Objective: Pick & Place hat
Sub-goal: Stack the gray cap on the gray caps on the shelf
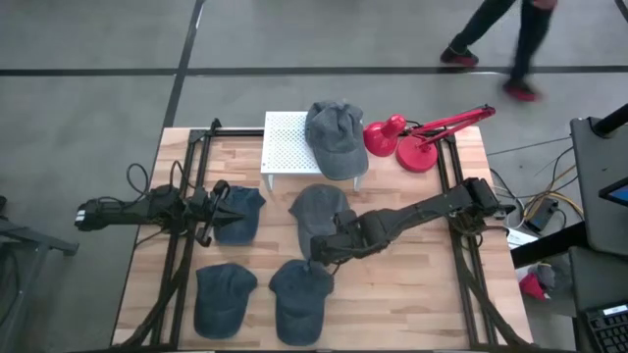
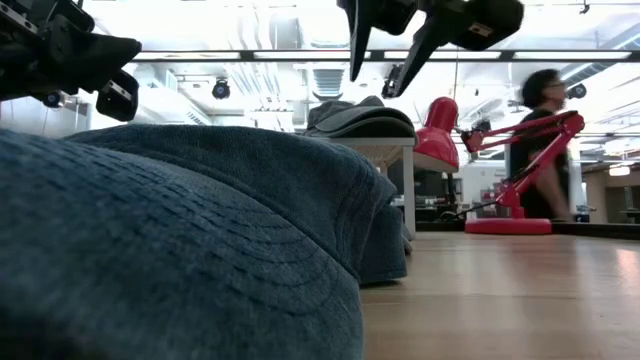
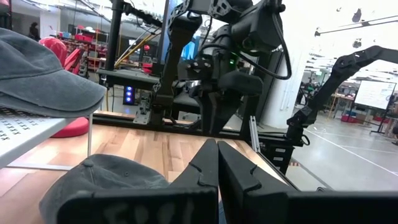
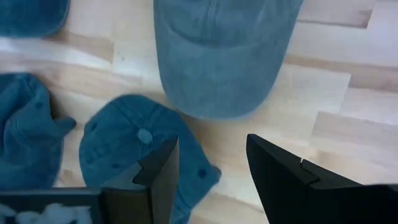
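Right gripper (image 1: 316,251) open above blue hat (image 1: 299,294) near the table's front

White perforated stand (image 1: 285,145) carries a grey hat (image 1: 336,137); a second grey hat (image 1: 319,211) lies on the wooden table (image 1: 412,294) before it. Left gripper (image 1: 221,208), fingers together, empty, over another blue hat (image 1: 240,218)

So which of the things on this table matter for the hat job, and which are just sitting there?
Job:
- grey hat on the white stand
- grey hat mid-table
- three blue hats
- white stand
- right gripper, fingers open above the near blue hat
- left gripper, fingers shut, over the left blue hat

Lying about:
- red desk lamp
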Robot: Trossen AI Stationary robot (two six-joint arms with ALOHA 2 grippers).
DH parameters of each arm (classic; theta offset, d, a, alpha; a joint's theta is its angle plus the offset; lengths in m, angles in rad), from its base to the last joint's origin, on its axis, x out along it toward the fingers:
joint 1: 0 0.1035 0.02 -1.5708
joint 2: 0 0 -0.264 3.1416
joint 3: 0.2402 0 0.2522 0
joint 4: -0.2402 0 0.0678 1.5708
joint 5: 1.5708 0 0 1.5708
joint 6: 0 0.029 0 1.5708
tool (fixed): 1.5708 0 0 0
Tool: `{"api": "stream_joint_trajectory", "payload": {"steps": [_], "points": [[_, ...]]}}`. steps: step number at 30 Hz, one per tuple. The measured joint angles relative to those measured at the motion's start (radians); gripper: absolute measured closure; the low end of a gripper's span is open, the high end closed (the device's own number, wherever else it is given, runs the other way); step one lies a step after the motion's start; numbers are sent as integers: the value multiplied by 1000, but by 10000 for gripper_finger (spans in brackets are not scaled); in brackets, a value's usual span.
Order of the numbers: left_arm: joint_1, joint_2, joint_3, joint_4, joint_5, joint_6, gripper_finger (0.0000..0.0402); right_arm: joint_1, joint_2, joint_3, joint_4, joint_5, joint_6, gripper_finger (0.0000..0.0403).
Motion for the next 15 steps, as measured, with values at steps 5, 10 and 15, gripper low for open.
{"api": "stream_joint_trajectory", "payload": {"steps": [5, 10, 15], "points": [[0, 0, 0, 0, 0, 0, 401, -33, 0, -2, -1, 0, -28, 218], [0, 0, 0, 0, 0, 0, 401, -62, 0, -2, 0, 0, -69, 218], [0, 0, 0, 0, 0, 0, 401, -83, 0, -3, 9, 1, -88, 218]]}}
